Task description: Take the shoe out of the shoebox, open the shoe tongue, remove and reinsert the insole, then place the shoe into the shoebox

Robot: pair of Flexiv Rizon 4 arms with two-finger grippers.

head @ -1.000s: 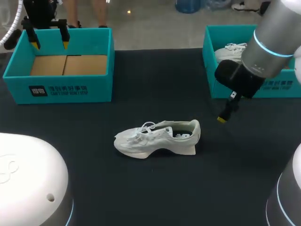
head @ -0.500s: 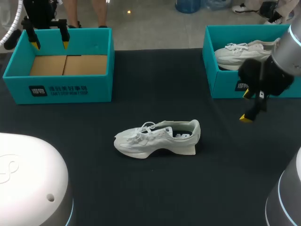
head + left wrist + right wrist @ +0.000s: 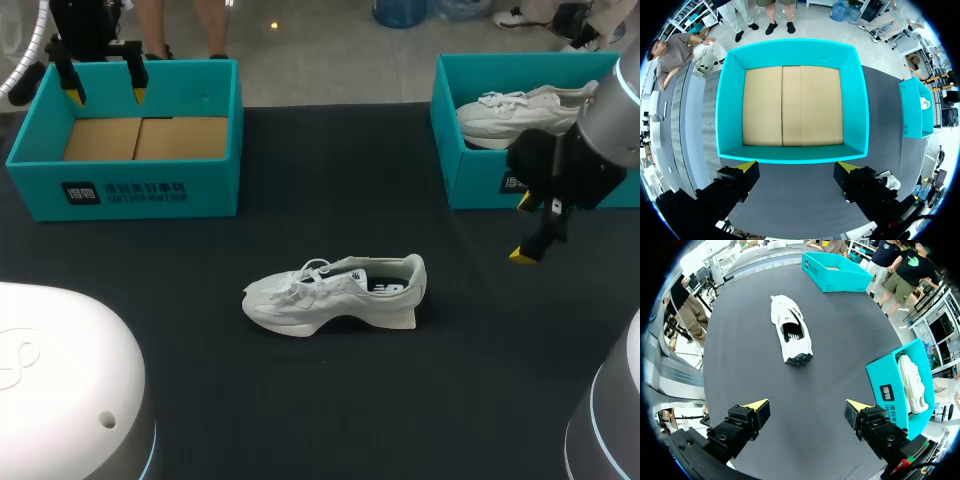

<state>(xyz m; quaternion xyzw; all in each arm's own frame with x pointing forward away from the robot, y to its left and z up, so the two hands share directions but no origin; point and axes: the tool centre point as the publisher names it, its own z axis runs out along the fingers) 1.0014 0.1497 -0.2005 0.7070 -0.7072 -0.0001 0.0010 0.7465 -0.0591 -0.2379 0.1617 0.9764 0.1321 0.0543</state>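
Right gripper (image 3: 523,229), fingers apart and empty, well beyond heel of shoe (image 3: 335,292) standing upright on bench (image 3: 330,400); probable hazard: light shoe skidding or toppling under one-sided contact.

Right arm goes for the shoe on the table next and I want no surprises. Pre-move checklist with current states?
1. The shoe out of its box, upright on its sole: ok.
2. The right gripper open and empty: ok.
3. Table between right gripper and shoe free of things: ok.
4. The left gripper open, above the empty left shoebox, away from the shoe: ok.
5. The insole seated flat: cannot tell.
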